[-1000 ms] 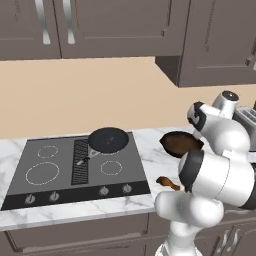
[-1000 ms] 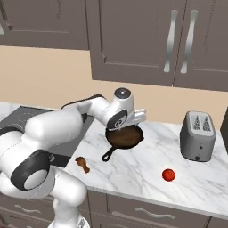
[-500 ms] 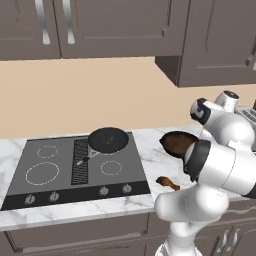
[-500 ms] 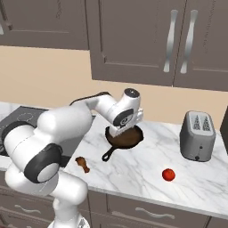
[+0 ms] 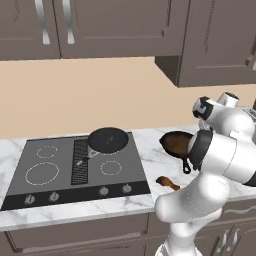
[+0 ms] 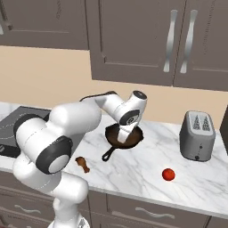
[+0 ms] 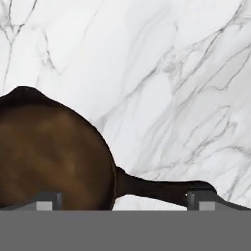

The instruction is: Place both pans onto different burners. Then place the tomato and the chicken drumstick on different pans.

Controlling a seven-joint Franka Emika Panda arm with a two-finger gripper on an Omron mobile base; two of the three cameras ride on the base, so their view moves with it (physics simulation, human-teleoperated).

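The flat black skillet point(image 5: 107, 139) sits on the back right burner of the cooktop point(image 5: 20, 192). The other burners point(image 5: 42, 173) are bare white rings. On the marble counter to the right rests the brown pan point(image 6: 128, 137) point(image 5: 175, 143) point(image 7: 49, 157), its dark handle point(image 7: 157, 188) pointing toward the counter's front. My gripper point(image 6: 123, 137) point(image 7: 125, 201) hangs open just above this pan, its fingertips point(image 7: 49, 200) spread either side of where the handle joins the rim. The chicken drumstick point(image 6: 82, 164) point(image 5: 167, 183) lies near the front edge. The tomato point(image 6: 168, 174) sits further right.
A silver toaster point(image 6: 197, 136) stands at the back right of the counter. Dark wall cabinets point(image 6: 133, 40) hang above. Knobs point(image 5: 103, 190) line the cooktop's front edge. My own arm blocks much of the counter in the left base view.
My hand has swung a little to the right and come down over the brown pan. The jaws stayed open. Pans, drumstick and tomato have not moved.
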